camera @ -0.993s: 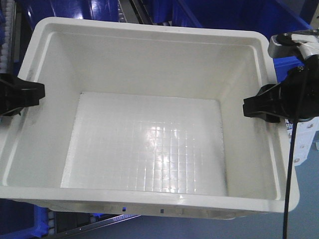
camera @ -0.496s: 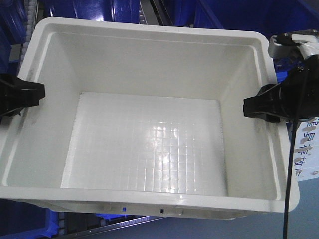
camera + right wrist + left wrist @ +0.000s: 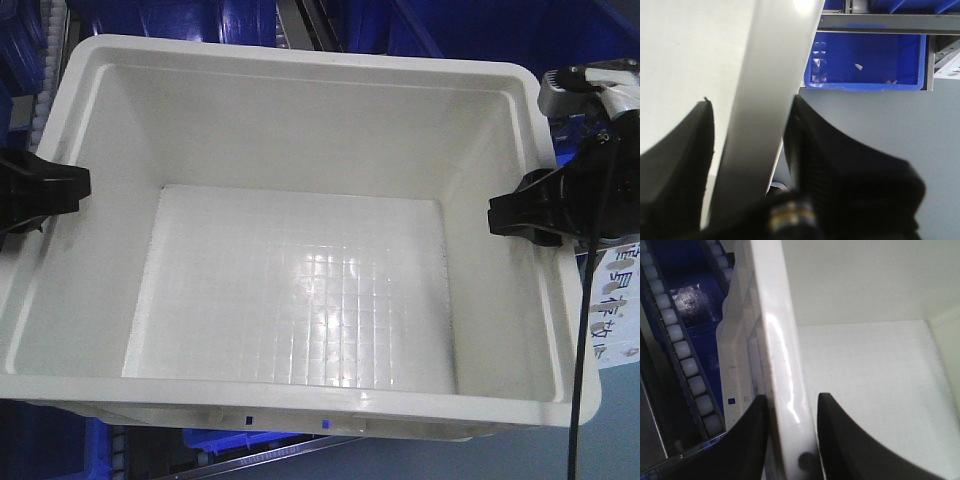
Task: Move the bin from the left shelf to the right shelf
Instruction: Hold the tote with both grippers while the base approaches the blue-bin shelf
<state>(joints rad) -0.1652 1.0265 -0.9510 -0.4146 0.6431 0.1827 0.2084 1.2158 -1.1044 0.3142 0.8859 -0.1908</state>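
1. The bin (image 3: pixel 300 62) is a big white box with nothing inside. It looks lifted up, held between the two arms, in front of the shelf with the blue crates (image 3: pixel 865 60).
2. The left fingers (image 3: pixel 745 440) pinch the bin's left rim. One finger is outside the wall and one is inside. Beside that wall, lower down, is a row of white rollers (image 3: pixel 682 350).
3. The right fingers (image 3: pixel 840 165) pinch the right rim the same way, with the wall squeezed between them.
4. So both sets of fingers are closed on the bin, one on each short side, about halfway along the rim.
5. The bin looks like hard, stiff plastic. I think it will hold its shape and not bend much.
6. It is empty, so it is likely light. But it is wide, so one arm alone would let it tip.
7. The rim is smooth and shiny, so it may slide in the fingers if the squeeze gets weak.
8. The thick rim is the best place to hold, right where the fingers are now.
9. I think both arms must move together and level toward the right shelf, or the bin may twist or slip.
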